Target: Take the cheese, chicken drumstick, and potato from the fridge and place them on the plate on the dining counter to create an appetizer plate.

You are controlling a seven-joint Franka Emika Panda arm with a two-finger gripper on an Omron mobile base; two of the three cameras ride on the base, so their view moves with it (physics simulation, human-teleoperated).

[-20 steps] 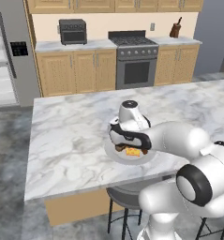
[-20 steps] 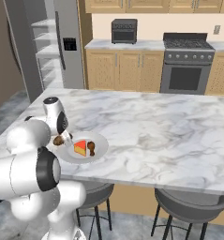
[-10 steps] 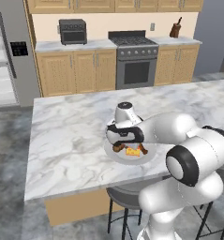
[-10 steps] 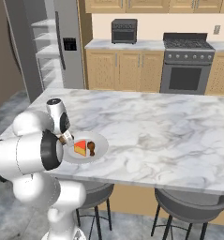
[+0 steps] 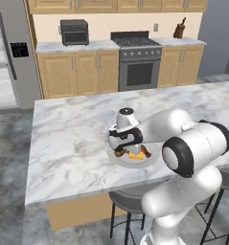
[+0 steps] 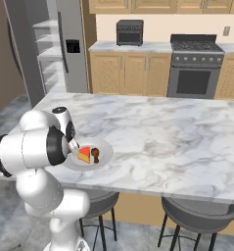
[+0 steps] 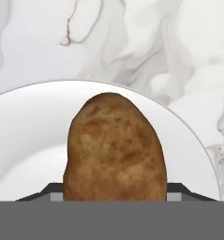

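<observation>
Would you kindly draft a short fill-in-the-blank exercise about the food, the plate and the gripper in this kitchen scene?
1. The potato sits between the gripper fingers, above the ____.
2. The plate rests on a counter with a ____ top.
3. Beside the cheese lies the chicken ____.
4. The fridge door stands ____.

Missing words: plate; marble; drumstick; open

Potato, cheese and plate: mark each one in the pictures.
potato (image 7: 114,149), hand view, middle of its brown skin.
cheese (image 6: 83,154), right base view, red rind face.
plate (image 6: 105,148), right base view, bare right rim.
</observation>
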